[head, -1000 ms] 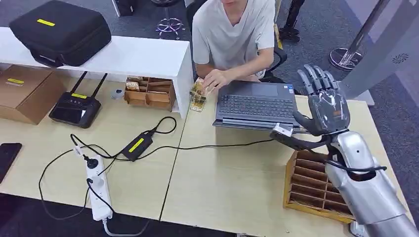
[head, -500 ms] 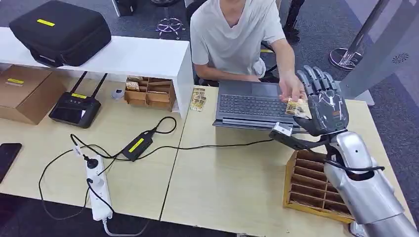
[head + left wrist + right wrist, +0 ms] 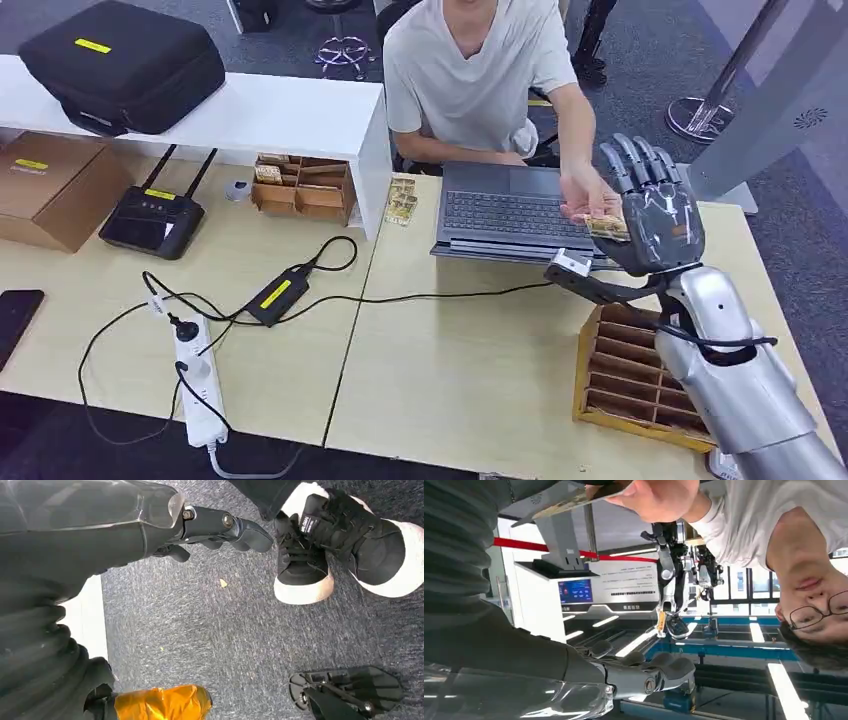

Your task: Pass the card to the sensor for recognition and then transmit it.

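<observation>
Person's hand (image 3: 585,192) brought card (image 3: 606,227) against right hand (image 3: 655,215) (fingers spread).

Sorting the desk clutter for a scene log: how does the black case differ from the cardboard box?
The black case is dark, rounded and sits up on the white shelf; the cardboard box is brown, square-edged and sits lower, on the wooden desk. Both are closed and carry a small yellow label.
</observation>
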Motion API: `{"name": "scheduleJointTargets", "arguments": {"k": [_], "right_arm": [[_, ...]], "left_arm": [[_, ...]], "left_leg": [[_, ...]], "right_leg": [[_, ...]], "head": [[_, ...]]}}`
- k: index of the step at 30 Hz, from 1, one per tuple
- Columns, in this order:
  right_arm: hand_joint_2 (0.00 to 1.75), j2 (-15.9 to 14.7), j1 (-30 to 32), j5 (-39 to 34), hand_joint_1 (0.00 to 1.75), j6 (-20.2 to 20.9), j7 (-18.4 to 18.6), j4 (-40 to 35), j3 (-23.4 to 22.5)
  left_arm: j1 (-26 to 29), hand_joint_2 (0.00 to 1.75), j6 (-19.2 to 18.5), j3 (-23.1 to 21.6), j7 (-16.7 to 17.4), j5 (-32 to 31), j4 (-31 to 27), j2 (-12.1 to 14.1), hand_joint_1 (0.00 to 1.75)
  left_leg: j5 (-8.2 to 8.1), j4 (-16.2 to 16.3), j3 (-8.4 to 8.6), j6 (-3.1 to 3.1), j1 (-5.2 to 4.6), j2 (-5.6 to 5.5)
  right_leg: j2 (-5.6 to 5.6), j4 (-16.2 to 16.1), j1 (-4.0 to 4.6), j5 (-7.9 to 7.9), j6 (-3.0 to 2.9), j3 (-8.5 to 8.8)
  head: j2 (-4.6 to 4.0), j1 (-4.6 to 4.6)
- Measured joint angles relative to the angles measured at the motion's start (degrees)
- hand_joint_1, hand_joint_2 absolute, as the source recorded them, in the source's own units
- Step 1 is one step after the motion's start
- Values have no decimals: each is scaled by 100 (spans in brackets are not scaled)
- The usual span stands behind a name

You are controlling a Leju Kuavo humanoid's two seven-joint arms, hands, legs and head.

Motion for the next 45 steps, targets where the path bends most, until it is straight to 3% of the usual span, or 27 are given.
{"name": "scheduleJointTargets", "arguments": {"k": [1,9,10,12,13,19,20,24,35,45], "right_arm": [[175,0,0,0,175,0,0,2,0],[175,2,0,-192,175,24,-92,7,0],[175,2,1,-190,175,33,-96,7,0],[175,2,15,-216,175,50,-79,0,0],[175,0,40,-219,175,52,-66,-13,-4],[175,-9,191,-219,175,63,-50,-149,-54],[175,-15,218,-219,175,66,-52,-171,-72],[175,-44,283,-249,175,79,-52,-234,-105],[175,-70,434,-293,175,96,-52,-341,-208],[175,-125,508,-210,175,-4,-72,-369,-291]], "left_arm": [[0,175,0,0,0,0,0,-2,0],[1,175,33,-4,-79,-22,0,-4,0],[3,175,96,-26,-195,-70,0,-7,0],[9,175,406,-164,-752,-320,0,-6,0],[-9,0,545,-260,-1024,-424,0,-7,0],[-173,0,328,-380,-1258,-108,0,-39,0],[-172,175,277,-380,-1309,-59,0,-39,0],[-167,175,153,-378,-1407,0,0,-44,0],[-171,175,262,-378,-1482,63,0,-68,0],[-130,175,-2,-376,-1239,136,0,-76,0]], "left_leg": [[0,0,0,0,0,0],[0,0,0,0,0,0],[0,0,1,0,0,0],[2,1,1,-1,0,0],[2,1,1,-1,0,-1],[1,1,2,-1,0,8],[1,1,2,-1,0,5],[1,1,1,-2,0,4],[2,1,2,-2,0,4],[2,1,1,-2,0,3]], "right_leg": [[0,0,0,0,0,0],[0,0,0,0,0,0],[0,0,0,0,0,-1],[0,-1,0,0,0,-5],[-1,-2,0,0,0,-5],[10,-1,0,3,-1,-6],[7,-1,0,3,-1,-6],[6,-1,0,2,-1,-6],[6,0,0,3,-1,-6],[6,-1,0,3,-1,-6]], "head": [[0,0],[0,0],[0,0],[0,2],[0,0],[0,0],[0,0],[0,0],[0,0],[0,0]]}}
